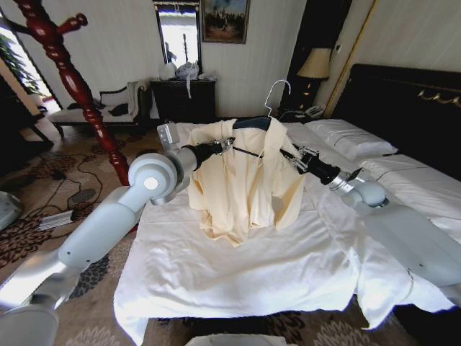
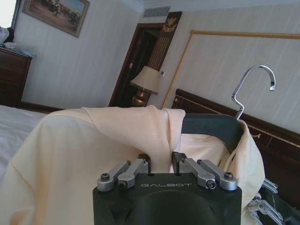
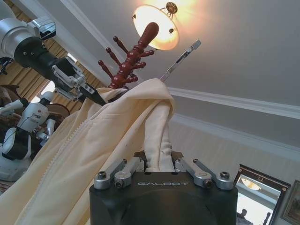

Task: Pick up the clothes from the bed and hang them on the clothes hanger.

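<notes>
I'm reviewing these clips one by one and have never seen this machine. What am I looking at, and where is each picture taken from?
It is a two-armed wheeled robot. The wide picture comes from its head; the other two from cameras on its wrists. Over the bed it holds up the clothes, a cream shirt draped on the clothes hanger. The left claw is shut on the clothes at one shoulder, and the right claw is shut on the clothes at the other. A red wooden coat stand rises to the robot's left.
</notes>
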You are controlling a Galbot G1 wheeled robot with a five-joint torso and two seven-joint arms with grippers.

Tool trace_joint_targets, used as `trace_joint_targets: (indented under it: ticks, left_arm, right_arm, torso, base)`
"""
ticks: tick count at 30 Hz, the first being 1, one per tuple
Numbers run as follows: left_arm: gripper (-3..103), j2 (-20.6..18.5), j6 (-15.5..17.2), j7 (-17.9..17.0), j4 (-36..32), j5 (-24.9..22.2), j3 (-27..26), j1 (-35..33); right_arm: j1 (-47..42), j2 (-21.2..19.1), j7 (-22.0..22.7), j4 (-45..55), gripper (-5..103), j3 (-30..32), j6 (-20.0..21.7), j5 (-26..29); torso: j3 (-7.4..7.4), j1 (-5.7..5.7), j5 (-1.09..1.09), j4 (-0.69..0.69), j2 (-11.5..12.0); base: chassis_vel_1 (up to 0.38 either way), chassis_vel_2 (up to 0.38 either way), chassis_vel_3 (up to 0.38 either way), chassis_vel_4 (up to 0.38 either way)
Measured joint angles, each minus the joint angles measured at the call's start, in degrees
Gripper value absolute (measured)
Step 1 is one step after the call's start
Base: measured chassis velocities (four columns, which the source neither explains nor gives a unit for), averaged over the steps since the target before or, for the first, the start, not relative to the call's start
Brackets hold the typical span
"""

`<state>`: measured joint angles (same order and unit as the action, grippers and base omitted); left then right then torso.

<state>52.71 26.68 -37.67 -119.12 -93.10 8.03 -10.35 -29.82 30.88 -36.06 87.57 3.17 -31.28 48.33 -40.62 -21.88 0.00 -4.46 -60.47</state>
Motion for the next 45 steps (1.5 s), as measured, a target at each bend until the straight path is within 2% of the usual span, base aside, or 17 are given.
trace_joint_targets:
  ticks: [4, 6, 7, 9, 11, 20, 26, 33, 38, 39, 41, 42, 45]
  left_arm:
    - [8, 0.24, -0.48, 1.16, -0.36, -0.34, 0.20, 0.86]
    - [8, 0.27, -0.57, 1.53, -0.45, -0.41, 0.30, 1.01]
    - [3, 0.43, -0.76, 2.22, -0.54, -0.54, 0.52, 1.33]
    - [0, 1.07, -1.20, 3.27, -0.36, -0.72, 1.14, 2.15]
    - [0, 1.25, -1.29, 3.40, -0.24, -0.73, 1.31, 2.35]
    - [0, 7.03, -1.78, 3.94, 4.11, -0.57, 7.53, 9.95]
    - [0, 7.79, -1.61, 3.08, 2.84, -1.09, 9.85, 10.21]
    - [0, 4.63, -0.02, 2.74, -1.13, -0.44, 11.71, 5.84]
    - [-3, 1.85, 0.88, 2.53, -3.46, 1.21, 10.44, 3.13]
    - [8, 1.35, 1.05, 2.49, -4.06, 1.19, 9.88, 2.75]
    - [8, 0.90, 1.21, 2.36, -4.72, 1.10, 9.36, 2.46]
    - [18, -0.12, 1.59, 1.83, -6.16, 0.74, 8.25, 1.93]
    - [23, -1.63, 1.91, 1.02, -8.04, 0.27, 6.84, 1.43]
  right_arm:
    - [0.24, 0.07, 0.11, -0.68, 23, -0.02, -0.15, -0.87]
    - [0.24, 0.15, 0.16, -0.87, 23, -0.02, -0.23, -1.19]
    - [0.22, 0.33, 0.21, -1.22, 23, -0.02, -0.46, -1.82]
    - [-0.13, 0.68, 0.19, -1.45, 23, -0.02, -0.82, -2.56]
    - [-0.22, 0.74, 0.17, -1.45, 23, -0.02, -0.86, -2.66]
    - [-1.23, 1.73, 0.09, -0.26, 23, -0.15, -1.08, -2.92]
    - [-1.24, 1.22, 0.11, -0.27, 23, 0.59, -1.10, -2.51]
    - [-0.57, -0.12, 0.11, -0.69, 23, 1.75, -1.59, -0.79]
    - [-0.39, -0.90, 0.12, -0.18, 23, 1.96, -1.75, -0.03]
    - [-0.39, -0.97, 0.12, -0.11, 23, 1.96, -1.75, 0.00]
    - [-0.39, -1.01, 0.13, -0.05, 23, 1.96, -1.75, 0.02]
    - [-0.38, -1.06, 0.17, 0.03, 23, 1.96, -1.75, 0.04]
    - [-0.35, -1.16, 0.29, 0.37, 23, 1.93, -1.74, 0.05]
  torso:
    - [0.00, 0.00, 0.00, 0.00, 0.00]
    - [0.00, 0.00, 0.00, 0.00, 0.00]
    - [0.00, 0.00, 0.00, 0.00, 0.00]
    - [0.00, 0.00, 0.00, 0.00, 0.00]
    - [0.00, 0.00, 0.01, 0.00, 0.00]
    - [0.00, 0.00, 0.01, -0.01, 0.00]
    - [0.00, -0.01, 0.02, -0.01, 0.00]
    - [0.00, 0.00, 0.00, 0.01, 0.00]
    - [0.00, 0.00, 0.00, 0.00, 0.00]
    - [0.00, 0.00, 0.00, 0.00, 0.00]
    - [0.00, 0.00, 0.00, 0.00, 0.00]
    - [0.00, 0.00, 0.00, 0.00, 0.00]
    - [0.00, 0.00, 0.00, 0.00, 0.00]
  base:
    - [0.000, 0.000, 0.000, 0.000]
    - [0.000, 0.000, 0.000, 0.000]
    - [0.000, 0.000, 0.000, 0.000]
    - [0.000, 0.000, 0.000, 0.000]
    - [0.000, 0.000, 0.000, 0.000]
    - [0.000, 0.000, 0.000, 0.000]
    - [0.000, 0.000, 0.000, 0.000]
    - [0.000, 0.000, 0.000, 0.000]
    - [0.000, 0.000, 0.000, 0.000]
    - [0.000, 0.000, 0.000, 0.000]
    - [0.000, 0.000, 0.000, 0.000]
    - [0.000, 0.000, 0.000, 0.000]
    - [0.000, 0.000, 0.000, 0.000]
